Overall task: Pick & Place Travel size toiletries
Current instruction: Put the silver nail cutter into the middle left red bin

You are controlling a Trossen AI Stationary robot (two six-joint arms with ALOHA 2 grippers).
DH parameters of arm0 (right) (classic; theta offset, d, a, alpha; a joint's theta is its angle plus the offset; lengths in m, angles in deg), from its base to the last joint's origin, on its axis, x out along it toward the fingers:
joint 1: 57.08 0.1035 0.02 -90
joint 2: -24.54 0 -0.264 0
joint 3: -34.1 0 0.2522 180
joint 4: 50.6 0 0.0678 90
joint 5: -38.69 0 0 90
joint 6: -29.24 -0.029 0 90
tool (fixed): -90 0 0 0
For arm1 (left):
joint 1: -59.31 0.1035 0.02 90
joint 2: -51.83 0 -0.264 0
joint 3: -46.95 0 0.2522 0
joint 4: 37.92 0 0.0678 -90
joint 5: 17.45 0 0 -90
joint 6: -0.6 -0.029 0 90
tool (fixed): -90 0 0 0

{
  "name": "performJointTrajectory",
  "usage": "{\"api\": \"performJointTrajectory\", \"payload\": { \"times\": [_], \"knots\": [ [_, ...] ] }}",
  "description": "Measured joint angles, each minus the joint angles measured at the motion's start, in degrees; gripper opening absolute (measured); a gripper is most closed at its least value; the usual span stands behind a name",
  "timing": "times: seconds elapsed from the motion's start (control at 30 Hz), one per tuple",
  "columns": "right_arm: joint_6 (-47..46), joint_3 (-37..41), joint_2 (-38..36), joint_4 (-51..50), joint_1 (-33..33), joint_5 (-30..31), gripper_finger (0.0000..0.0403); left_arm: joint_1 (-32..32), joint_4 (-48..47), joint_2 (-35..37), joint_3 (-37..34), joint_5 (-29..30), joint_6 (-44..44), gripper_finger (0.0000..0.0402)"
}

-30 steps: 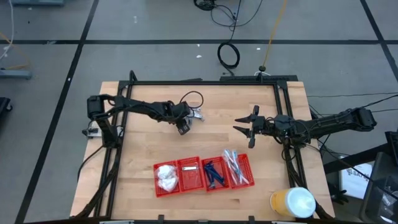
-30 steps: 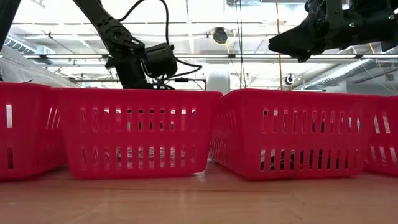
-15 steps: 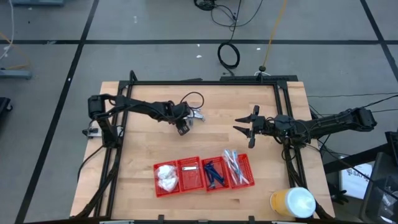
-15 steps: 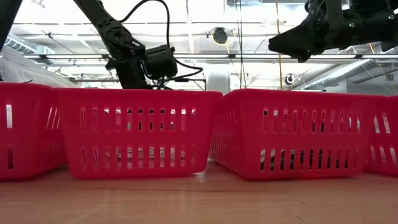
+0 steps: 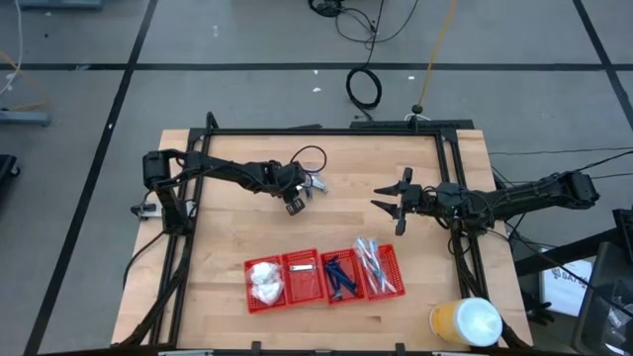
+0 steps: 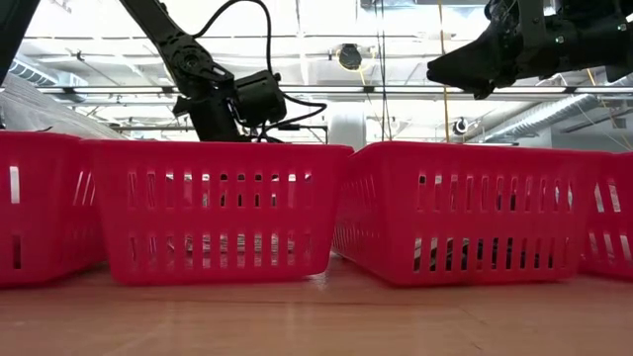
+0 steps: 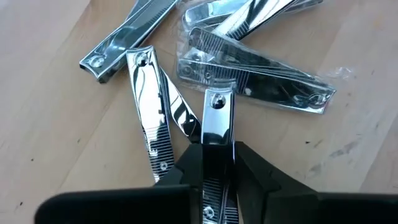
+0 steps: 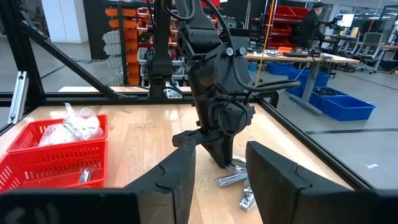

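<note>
Several chrome nail clippers point(image 7: 149, 118), some in clear wrap point(image 7: 255, 78), lie in a loose pile on the wooden table point(image 5: 227, 237), seen too in the high view point(image 5: 315, 182). My left gripper point(image 7: 217, 171) comes down on the pile and is shut on one clipper point(image 7: 217, 124). My right gripper point(image 5: 388, 198) hangs open in the air toward the right, level, facing the left arm point(image 8: 217, 118). Red mesh baskets point(image 5: 321, 280) hold white packets point(image 5: 264, 282), dark blue sticks point(image 5: 341, 275) and pale sticks point(image 5: 376, 267). My left gripper pinches one nail clipper by its two long sides point(image 7: 219, 152) between the two fingers point(image 7: 186, 168), about midway along it. The fingers come steeply from above and stand across the clipper. Its riveted end point(image 7: 216, 99) points away from the fingers. It lies flat among the others.
The row of red baskets point(image 6: 227, 208) stands near the table's front. A yellow-and-white round thing point(image 5: 465, 321) sits at the near right corner. A black frame point(image 5: 326, 132) runs round the table. Bare wood lies between the pile and the baskets.
My left hand has tipped a little steeper down over the pile of clippers. The right arm has kept still.
</note>
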Motion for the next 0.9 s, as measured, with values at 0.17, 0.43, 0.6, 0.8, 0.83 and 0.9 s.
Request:
{"api": "performJointTrajectory", "payload": {
  "times": [0.17, 0.43, 0.6, 0.8, 0.83, 0.9],
  "knots": [
    [0.0, 0.02, 0.0, -0.17, 0.0, 0.01, 0.013, -0.13, 0.21, 1.53, -0.17, -0.09, 0.0, 0.0043],
    [-0.02, 0.0, 0.0, -0.14, 0.0, 0.02, 0.013, -2.95, -3.04, 10.93, -0.44, 1.61, 0.06, 0.0045],
    [-0.02, 0.0, 0.0, 0.11, -0.02, 0.07, 0.013, -6.62, -3.99, 17.16, -0.39, 2.61, 0.2, 0.0045],
    [-0.02, 0.0, 0.0, 0.07, -0.02, 0.07, 0.013, -14.33, -2.88, 21.43, -0.35, -3.18, -4.94, 0.0047],
    [-0.02, 0.0, 0.0, 0.09, -0.02, 0.07, 0.013, -16.11, -2.23, 21.51, -0.35, -5.02, -5.56, 0.0047],
    [-0.02, 0.0, 0.0, 0.09, -0.01, 0.07, 0.013, -18.99, -1.36, 21.46, -0.31, -7.91, -5.97, 0.0046]
  ]
}}
